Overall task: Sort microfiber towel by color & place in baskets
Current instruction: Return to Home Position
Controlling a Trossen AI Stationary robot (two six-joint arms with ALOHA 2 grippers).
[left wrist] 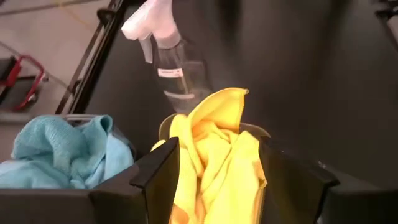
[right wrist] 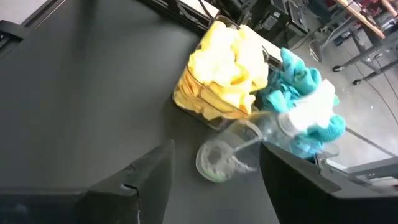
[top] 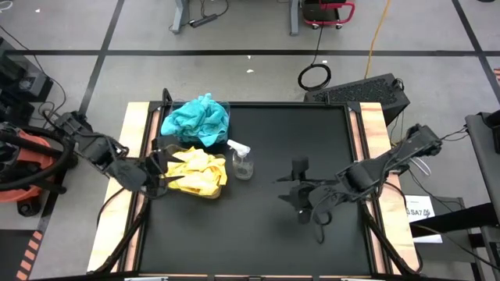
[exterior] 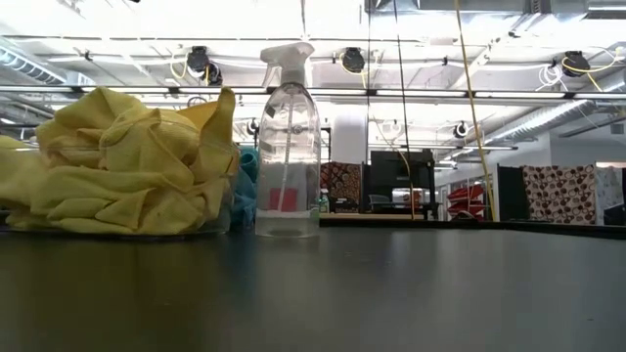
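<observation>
Yellow microfiber towels (top: 195, 170) lie heaped in a clear basket (right wrist: 208, 115) at the table's left. Behind it, teal towels (top: 199, 119) fill a second basket (left wrist: 74, 118) near the far left corner. My left gripper (top: 160, 170) hangs open above the near left side of the yellow heap. In the left wrist view its fingers (left wrist: 163, 168) frame the yellow cloth (left wrist: 217, 155) without touching it. My right gripper (top: 295, 193) is open over the bare middle of the table, with nothing between its fingers (right wrist: 155, 168).
A small clear spray bottle (top: 241, 160) stands upright just right of the yellow basket, between the baskets and my right gripper. The black tabletop (top: 312, 234) lies to the right and near side. Wooden rails (top: 137, 156) run along both table edges.
</observation>
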